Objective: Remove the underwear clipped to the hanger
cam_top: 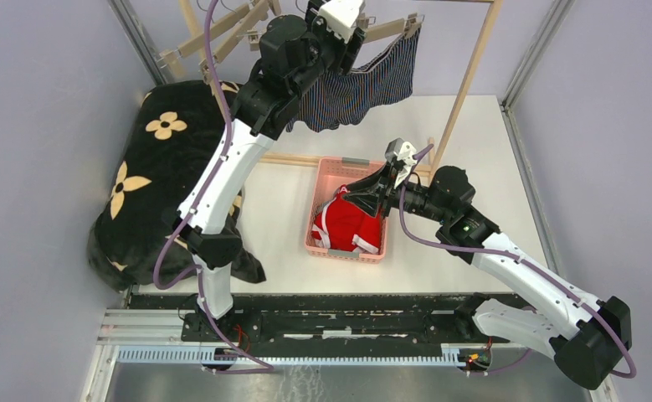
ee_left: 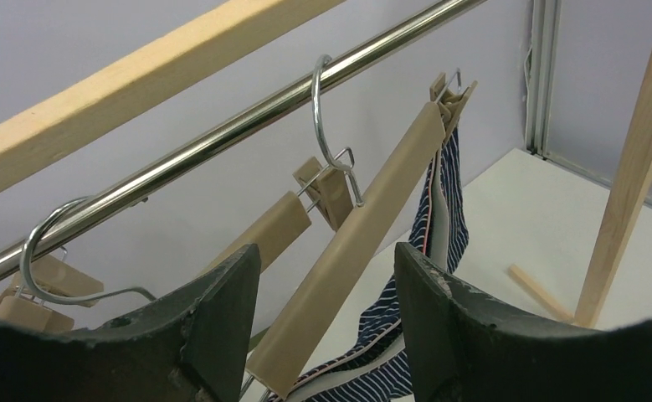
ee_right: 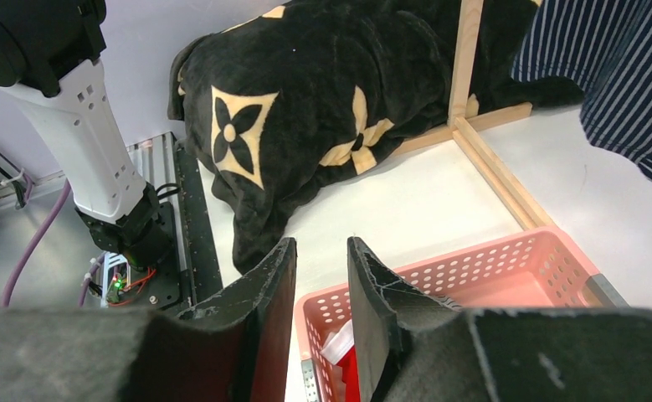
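The dark blue striped boxers hang from a wooden clip hanger on the metal rail. The hanger's far clip holds them, and the cloth sags below. My left gripper is open up at the rail, its jaws on either side of the hanger's bar without touching it. The red briefs with a white waistband lie in the pink basket. My right gripper hovers well above them, slightly open and empty. The grey-and-white striped briefs cannot be made out.
The black blanket with tan flowers is heaped at the left. Empty wooden hangers hang on the rail to the left. The rack's wooden post and floor bar stand behind the basket.
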